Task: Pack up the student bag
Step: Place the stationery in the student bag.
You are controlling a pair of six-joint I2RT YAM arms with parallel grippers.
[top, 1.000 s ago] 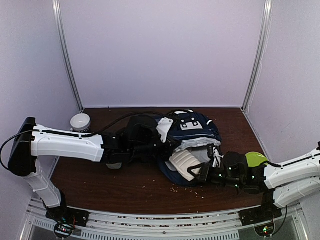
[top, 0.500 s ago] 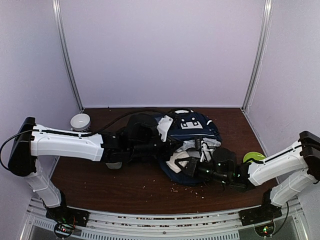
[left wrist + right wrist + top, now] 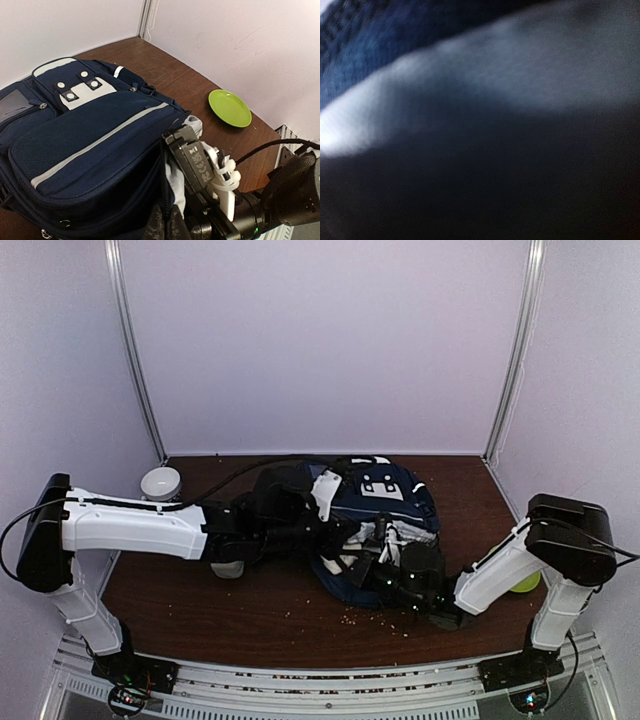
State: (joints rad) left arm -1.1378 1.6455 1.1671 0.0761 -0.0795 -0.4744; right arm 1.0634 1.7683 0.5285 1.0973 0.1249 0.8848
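Observation:
The student bag (image 3: 385,492), navy with white stripe trim and a white buckle patch, lies in the middle of the table. In the left wrist view the student bag (image 3: 90,130) fills the left half. My left gripper (image 3: 325,532) is shut on the bag's zipper edge (image 3: 172,200) and holds the opening up. My right gripper (image 3: 362,565) reaches into that opening from the right; its fingertips are buried in the bag. A bit of white shows there. The right wrist view is dark, with only blurred navy fabric (image 3: 350,45) and pale lining (image 3: 485,75).
A lime green plate (image 3: 230,107) lies on the table right of the bag, half hidden behind the right arm (image 3: 500,575) from above. A white bowl (image 3: 160,483) stands at the back left. Crumbs (image 3: 350,618) are scattered in front of the bag.
My right arm has pushed leftward into the bag's opening, and the white thing it carried has nearly vanished inside. The left arm has held still.

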